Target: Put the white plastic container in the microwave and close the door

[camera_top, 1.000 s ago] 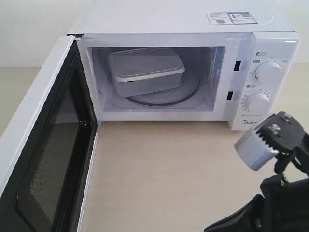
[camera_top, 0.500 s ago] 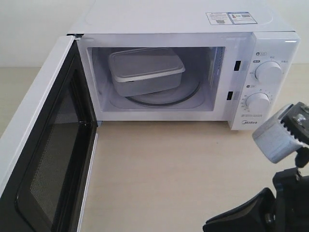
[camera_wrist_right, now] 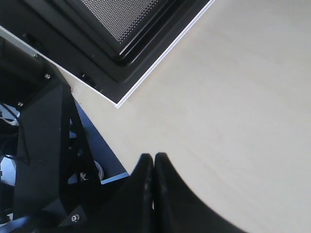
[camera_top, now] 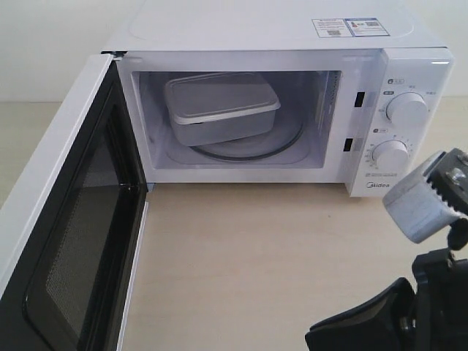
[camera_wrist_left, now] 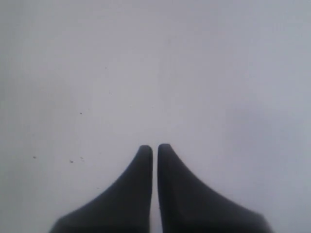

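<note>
- Setting: pale wooden table (camera_top: 256,256) in front of a plain light wall; nothing else lies on the bare tabletop in the exterior view.
- Right gripper (camera_wrist_right: 153,158): black fingers pressed together tip to tip, gripping nothing, poised above the table near the lower corner of the door (camera_wrist_right: 121,29).
- Right arm, exterior view: silver ridged block (camera_top: 418,212) at the right edge, with dark black parts below it in the bottom right corner. A second ago this block sat further left and nearer the middle of the table; half a second ago it was already close to its present place, and it now sits slightly higher.
- Left gripper (camera_wrist_left: 152,148): dark fingers drawn in with only a hairline slit between the tips, nothing held, facing a plain whitish surface that I cannot identify.
- Door (camera_top: 73,241): wide open, swung out on the left, black inner frame and mesh window facing the camera; position unchanged.
- White plastic container (camera_top: 219,108): inside the microwave (camera_top: 263,29), lid on, resting on the glass turntable (camera_top: 281,146), set toward the left rear of the cavity and turned at a slight angle; unchanged from both earlier frames.
- Control panel: two round dials, upper (camera_top: 407,108) and lower (camera_top: 390,155), on the right front.
- Top: printed labels (camera_top: 349,27).
</note>
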